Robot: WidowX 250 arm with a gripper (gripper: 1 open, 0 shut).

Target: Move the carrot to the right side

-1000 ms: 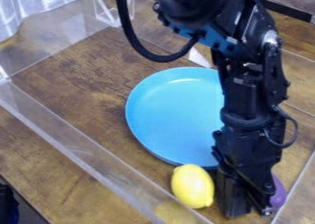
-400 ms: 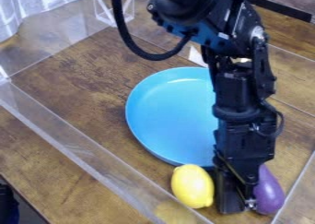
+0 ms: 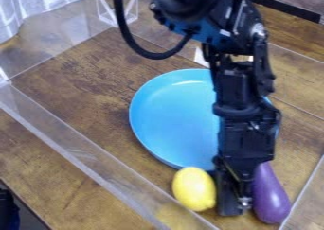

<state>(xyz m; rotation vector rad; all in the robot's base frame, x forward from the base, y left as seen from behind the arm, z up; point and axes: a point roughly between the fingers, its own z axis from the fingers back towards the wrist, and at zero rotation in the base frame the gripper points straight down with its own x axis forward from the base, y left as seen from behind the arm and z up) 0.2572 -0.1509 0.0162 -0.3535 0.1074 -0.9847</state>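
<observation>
Dark purple and glossy, the carrot [image 3: 270, 194] shows more fully than before, lying just right of the black gripper [image 3: 233, 198], whose jaws are closed. The yellow lemon [image 3: 195, 189] sits on their other side; beyond is the blue plate [image 3: 177, 115].

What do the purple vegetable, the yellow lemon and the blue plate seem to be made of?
Purple vegetable: probably smooth plastic, glossy, judging by its even color and shine.
Lemon: likely plastic or foam, though its look leaves that open; the yellow is even.
Blue plate: seemingly molded plastic, uniformly colored with a smooth face.
</observation>
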